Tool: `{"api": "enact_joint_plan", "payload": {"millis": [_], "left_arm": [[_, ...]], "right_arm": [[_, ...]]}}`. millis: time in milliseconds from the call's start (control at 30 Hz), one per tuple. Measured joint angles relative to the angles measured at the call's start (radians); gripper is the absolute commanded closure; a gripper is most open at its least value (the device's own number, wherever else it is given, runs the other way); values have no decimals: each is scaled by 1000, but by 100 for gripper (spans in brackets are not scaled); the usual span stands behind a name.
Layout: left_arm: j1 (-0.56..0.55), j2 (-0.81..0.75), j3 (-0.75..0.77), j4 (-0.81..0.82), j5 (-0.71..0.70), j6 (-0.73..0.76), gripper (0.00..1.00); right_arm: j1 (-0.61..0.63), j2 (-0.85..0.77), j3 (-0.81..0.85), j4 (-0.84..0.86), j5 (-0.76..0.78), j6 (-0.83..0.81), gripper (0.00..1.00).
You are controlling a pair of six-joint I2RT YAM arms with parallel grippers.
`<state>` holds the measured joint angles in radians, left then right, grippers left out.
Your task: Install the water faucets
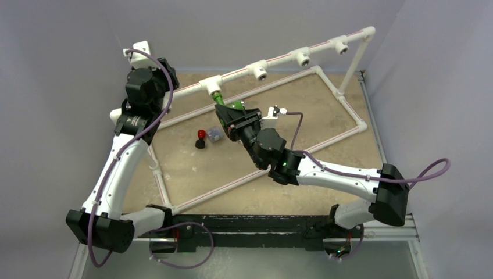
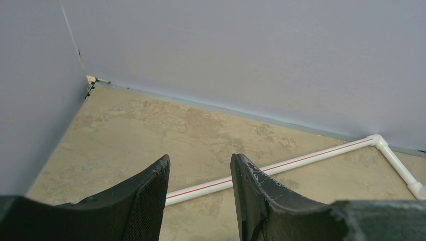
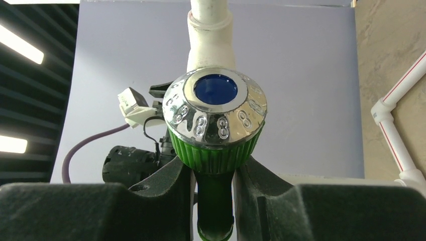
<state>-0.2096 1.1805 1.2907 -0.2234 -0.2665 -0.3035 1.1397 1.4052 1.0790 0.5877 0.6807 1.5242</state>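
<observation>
My right gripper [image 3: 215,168] is shut on the green faucet [image 3: 216,150], its fingers clamped on the dark green stem just below the ribbed collar. The faucet's chrome cap with a blue centre [image 3: 216,105] faces the wrist camera. From above, the green faucet [image 1: 221,101] sits right at a white tee fitting [image 1: 210,86] of the raised rail; whether it is seated in it I cannot tell. The black faucet with a red knob [image 1: 200,138] and a small pale bluish faucet [image 1: 214,135] lie on the table. My left gripper [image 2: 199,163] hangs open and empty at the back left.
The raised pipe rail carries more tee fittings [image 1: 260,71] [image 1: 302,57] [image 1: 340,45]. A white pipe rectangle [image 1: 343,135] with a red stripe lies on the tan table. Walls close in the back and both sides. The left arm [image 1: 139,122] stands over the frame's left corner.
</observation>
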Motion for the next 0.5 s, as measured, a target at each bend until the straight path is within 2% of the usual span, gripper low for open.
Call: {"api": "enact_joint_plan", "payload": {"millis": [300, 433, 500], "left_arm": [[0, 2, 0, 2, -8, 0, 53], [0, 2, 0, 3, -8, 0, 53], [0, 2, 0, 3, -8, 0, 53]], "right_arm": [[0, 8, 0, 16, 0, 0, 100], [0, 8, 0, 16, 0, 0, 88], [0, 8, 0, 16, 0, 0, 78]]}}
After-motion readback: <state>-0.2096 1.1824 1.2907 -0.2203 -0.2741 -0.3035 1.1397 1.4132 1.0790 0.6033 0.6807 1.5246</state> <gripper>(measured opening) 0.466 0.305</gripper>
